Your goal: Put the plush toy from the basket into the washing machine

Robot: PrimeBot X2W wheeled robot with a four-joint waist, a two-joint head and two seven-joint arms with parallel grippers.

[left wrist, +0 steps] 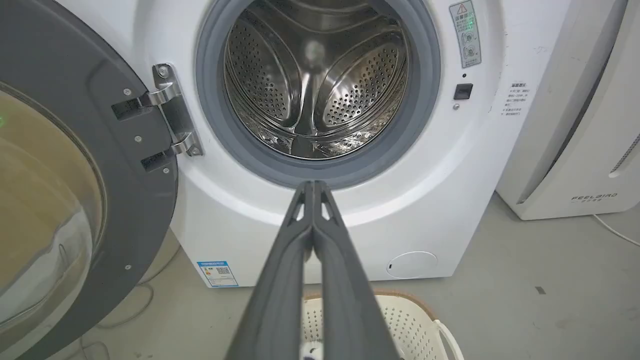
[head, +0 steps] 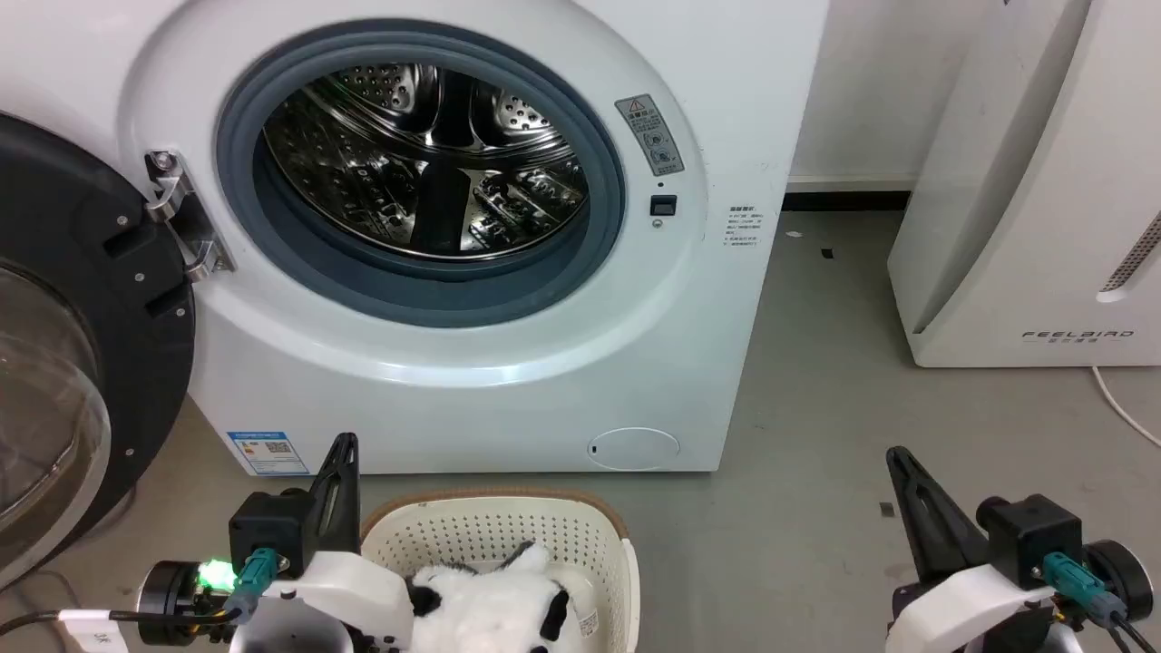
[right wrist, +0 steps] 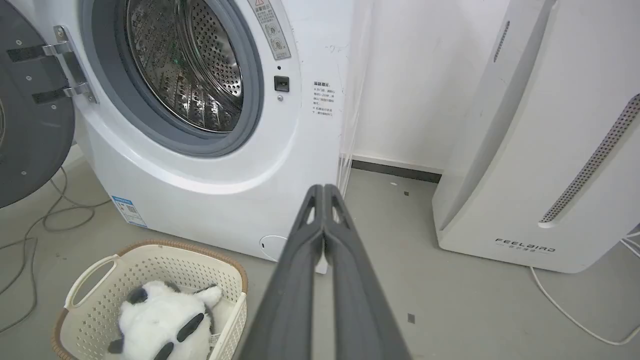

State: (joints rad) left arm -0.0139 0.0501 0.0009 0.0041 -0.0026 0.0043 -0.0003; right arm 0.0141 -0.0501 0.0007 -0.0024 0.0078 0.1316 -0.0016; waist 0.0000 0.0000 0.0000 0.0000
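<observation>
Both of my grippers are low at the front of the head view, with the fingers pointing up. On the left gripper (head: 344, 446) the two dark fingers are pressed together at their tips, and nothing is between them. The right gripper (head: 898, 456) is clenched in the same way and grasps nothing; in its wrist view the two tips meet.

Next comes the basket (head: 494, 497), cream plastic with many small holes and a brown rim. In the head view my left gripper rises at its left side, and my right gripper is well apart to the right, over the bare grey floor (head: 816, 408).

The plush toy (head: 494, 608) lies inside the basket, on its bottom. It is fluffy and white with black ears and limbs, and nothing grips it.

Just behind the basket stands the washing machine (head: 508, 381), with a blue label (head: 268, 452) near the lower left corner of its white front. Its dark round door (head: 136, 299) is swung wide open to the left and hangs on a metal hinge (head: 186, 222). A grey gasket (head: 435, 290) goes around the porthole, and behind it is the shiny perforated steel drum (head: 426, 163).

To the right of the machine, across a strip of floor, stands a white FEELBIRD appliance (head: 1025, 227). A white cable (head: 1120, 404) lies on the floor beside it.
</observation>
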